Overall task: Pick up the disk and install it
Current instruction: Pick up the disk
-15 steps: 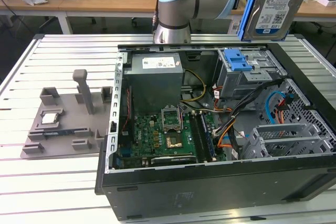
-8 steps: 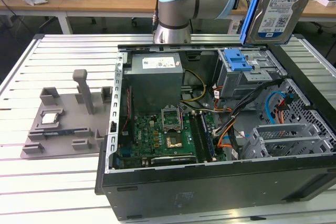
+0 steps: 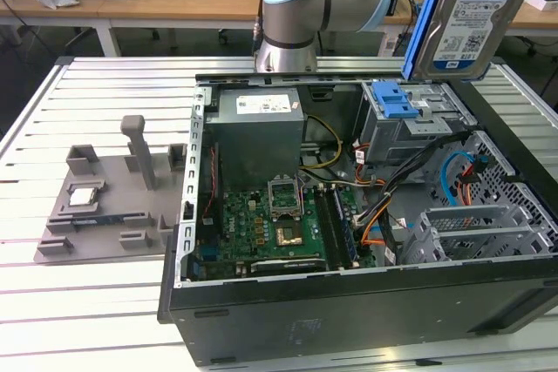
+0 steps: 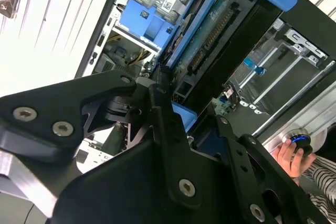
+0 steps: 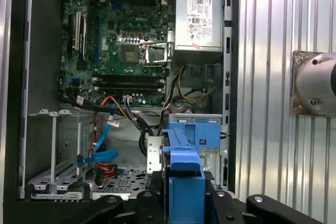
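One flat silver-metal hard disk [image 3: 471,19] with blue rails hangs on edge over the far corner of the open black computer case [image 3: 349,320], clenched in the black claw [image 5: 184,184], probably to line up with the grey drive bay [image 3: 418,128] beneath.

Under soft, even light in the exterior view, shadows are kept faint, and the slatted table [image 3: 87,84] is washed almost white toward its near edge at the exterior view's left, while the inside of the computer case [image 3: 349,320] is only lightly shaded by its walls. In the second wrist view the table is blown out to plain white and the underside of the disk [image 4: 223,51] is thrown into deep shadow. In the first wrist view glare is carried by the table slats, and the case's side wall is left dim.
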Available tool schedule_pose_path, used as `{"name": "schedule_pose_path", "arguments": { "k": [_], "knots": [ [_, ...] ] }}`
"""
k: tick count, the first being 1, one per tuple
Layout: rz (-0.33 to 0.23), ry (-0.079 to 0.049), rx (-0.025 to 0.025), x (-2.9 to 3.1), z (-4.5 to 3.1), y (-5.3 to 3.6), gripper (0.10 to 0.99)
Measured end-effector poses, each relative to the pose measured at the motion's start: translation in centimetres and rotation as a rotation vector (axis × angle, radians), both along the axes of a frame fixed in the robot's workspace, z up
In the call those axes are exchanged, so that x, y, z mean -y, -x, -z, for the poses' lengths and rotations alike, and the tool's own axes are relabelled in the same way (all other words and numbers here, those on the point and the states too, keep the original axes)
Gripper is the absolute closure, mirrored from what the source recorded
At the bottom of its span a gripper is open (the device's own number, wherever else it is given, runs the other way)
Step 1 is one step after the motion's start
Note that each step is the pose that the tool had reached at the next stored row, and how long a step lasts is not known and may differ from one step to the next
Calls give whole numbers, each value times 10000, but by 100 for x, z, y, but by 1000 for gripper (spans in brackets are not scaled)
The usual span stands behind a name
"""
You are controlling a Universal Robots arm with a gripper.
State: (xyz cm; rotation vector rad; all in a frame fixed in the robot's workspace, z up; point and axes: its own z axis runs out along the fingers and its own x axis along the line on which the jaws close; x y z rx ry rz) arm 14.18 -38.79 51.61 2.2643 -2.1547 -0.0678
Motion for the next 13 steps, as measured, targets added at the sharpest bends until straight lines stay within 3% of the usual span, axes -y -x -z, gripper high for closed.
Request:
{"name": "schedule_pose_path", "arguments": {
  "k": [7, 13],
  "knots": [
    [0, -1, 0, 169, 3, 0, 718],
    [0, -1, 0, 272, 6, 0, 718]
  ]
}}
